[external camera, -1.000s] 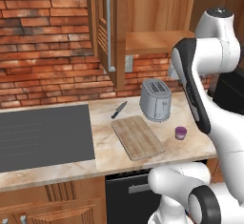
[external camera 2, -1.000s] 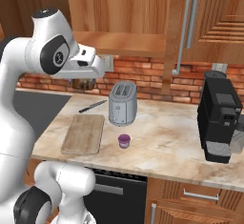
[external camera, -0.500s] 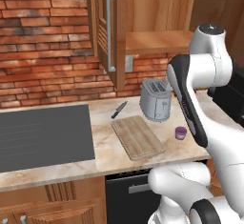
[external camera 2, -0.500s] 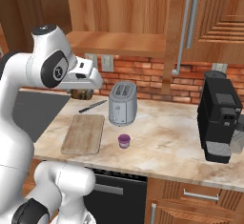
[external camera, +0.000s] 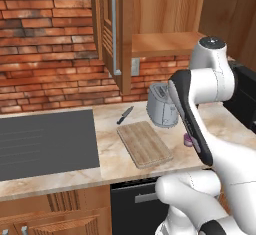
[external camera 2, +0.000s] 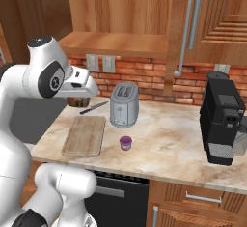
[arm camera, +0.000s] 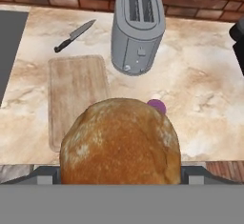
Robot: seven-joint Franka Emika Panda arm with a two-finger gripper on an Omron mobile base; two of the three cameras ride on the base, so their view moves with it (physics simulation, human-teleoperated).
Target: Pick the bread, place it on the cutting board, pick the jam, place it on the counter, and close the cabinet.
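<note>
- Carrying: the bread (arm camera: 120,142), a round brown roll, sits right in front of the hand camera between the fingertips; the jaws pinch it, and the fingertips can be seen on either side.
- Gripper (external camera 2: 78,100): held high above the counter (external camera 2: 169,139), near its front edge, with the dark roll just below the white hand.
- Cutting board (arm camera: 76,94): bare, lying flat left of the toaster (arm camera: 138,25); a knife (arm camera: 74,35) lies beyond its far end.
- Jam (external camera 2: 126,143): purple jar already on the counter, just beside the board's right edge.
- Cabinet (external camera: 114,34): door open.
- Handling advice: centre the roll over the board, well away from the jar and toaster, descend straight, release only when low, since a round roll may roll off.
</note>
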